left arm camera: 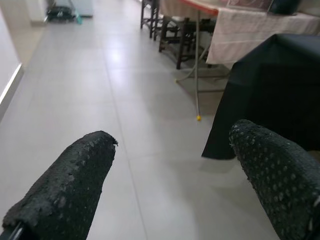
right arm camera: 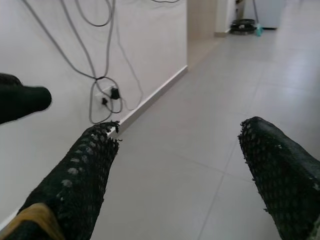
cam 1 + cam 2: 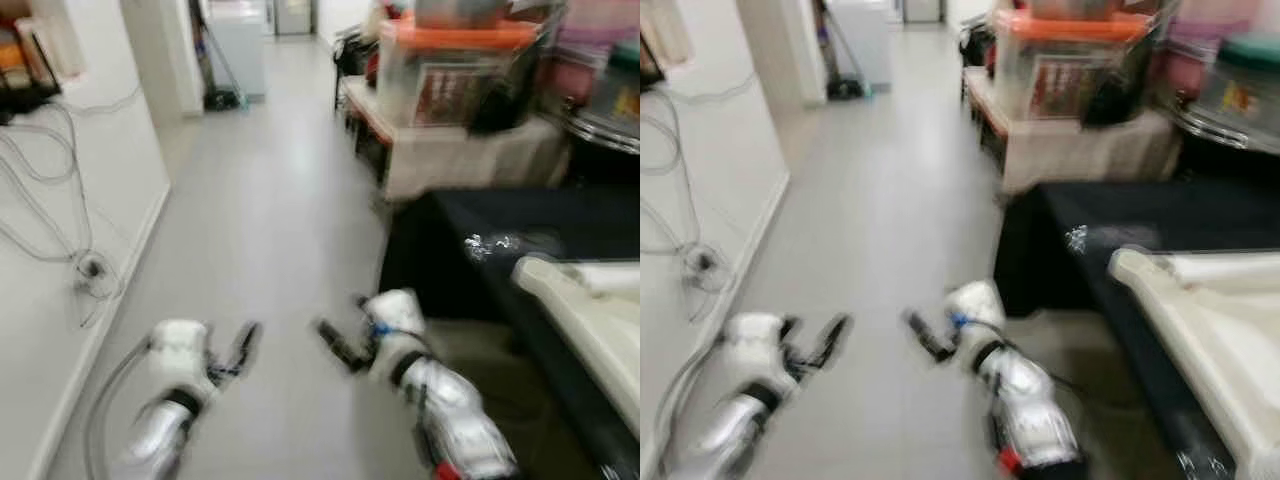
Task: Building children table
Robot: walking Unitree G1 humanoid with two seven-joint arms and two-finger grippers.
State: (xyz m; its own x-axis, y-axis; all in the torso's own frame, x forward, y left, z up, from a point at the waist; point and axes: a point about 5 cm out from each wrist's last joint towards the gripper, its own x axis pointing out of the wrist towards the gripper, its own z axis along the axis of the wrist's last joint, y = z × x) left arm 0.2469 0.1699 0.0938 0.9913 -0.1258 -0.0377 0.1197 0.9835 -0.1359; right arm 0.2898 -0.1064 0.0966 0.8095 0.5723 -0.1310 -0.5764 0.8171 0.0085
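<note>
Right of both jaws (spread, empty): white tabletop point(image 3: 590, 320)

Two grippers, left point(image 3: 243, 347) and right point(image 3: 338, 345); one black-draped table point(image 3: 560, 225); one orange-lidded storage bin point(image 3: 450, 70).

A floor point(image 3: 270, 230) runs ahead between a wall point(image 3: 110, 170) on the left and furniture on the right. Cables point(image 3: 60, 240) are hung on the wall, ending at a socket point(image 3: 92, 266) near its base. At the near right a draped table point(image 3: 520, 230) is placed, with a tabletop point(image 3: 590, 320) laid on it. Behind it stands a covered table point(image 3: 460, 150), on which a storage box point(image 3: 450, 70) is set. Chairs point(image 1: 170, 30) are tucked beneath it.
</note>
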